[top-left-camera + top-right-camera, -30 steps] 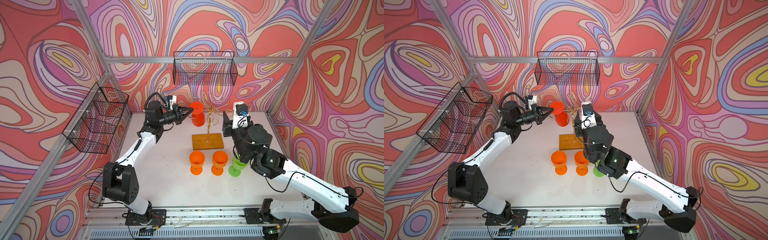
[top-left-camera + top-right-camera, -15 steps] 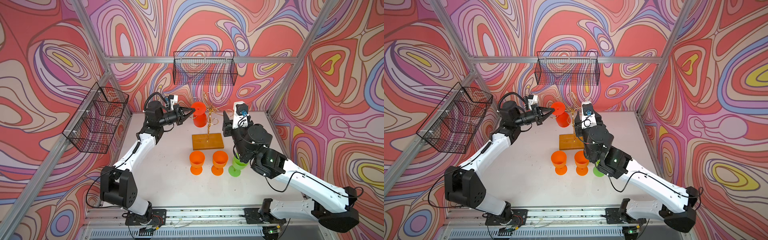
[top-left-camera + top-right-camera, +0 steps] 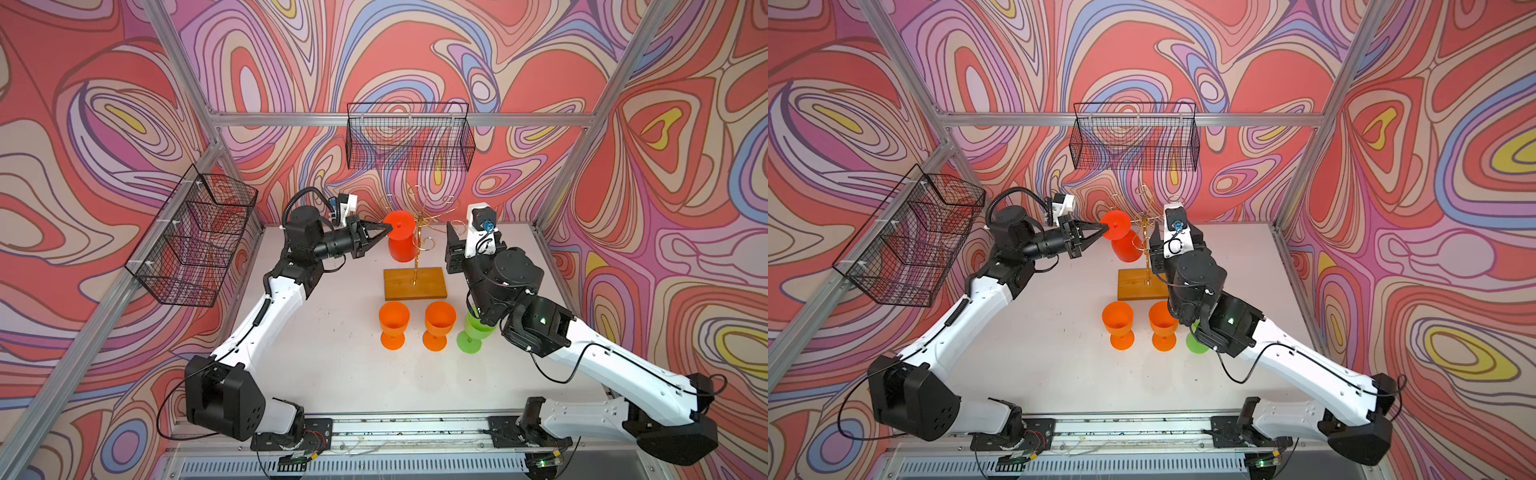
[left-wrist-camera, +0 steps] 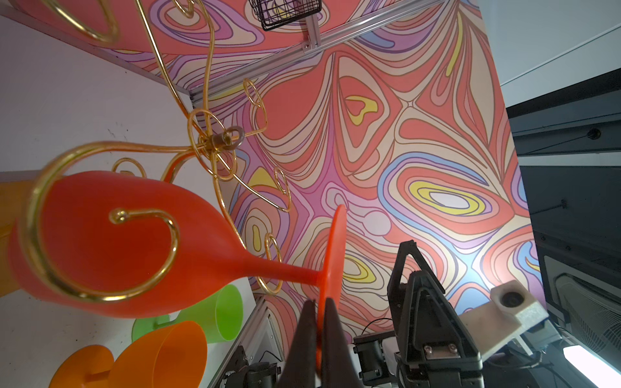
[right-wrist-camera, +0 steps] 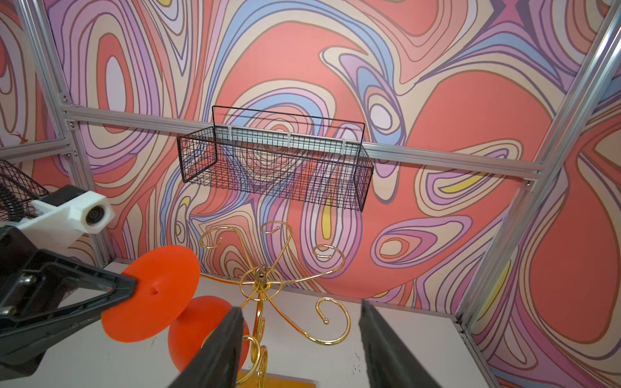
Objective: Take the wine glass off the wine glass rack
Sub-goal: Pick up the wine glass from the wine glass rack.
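Swirl-patterned walls (image 3: 374, 50); left gripper (image 3: 388, 226) pinches red wine glass (image 3: 401, 249) foot

**Stemmed plastic glasses: four.**
- One red-orange plastic wine glass (image 3: 400, 241), upside down, at the centre of the frame in both top views.
- Two orange plastic goblets, upright and just below centre: the left-hand orange goblet (image 3: 393, 324) and the right-hand orange goblet (image 3: 439, 323).
- One lime-green plastic goblet (image 3: 471, 337), right of the orange pair and partly hidden.

**Racks: one.**
- One gold wire wine glass rack (image 3: 414, 283) on a rectangular honey-brown wooden base, at centre.

**Baskets: two.**
- One long black wire mesh basket (image 3: 409, 137), upper centre.
- One tiered black wire mesh basket (image 3: 195, 245), at middle left.

**Robot arms: two.**
- One white-and-black left arm (image 3: 266, 316), lower left.
- One white-and-black right arm (image 3: 602, 361), lower right.
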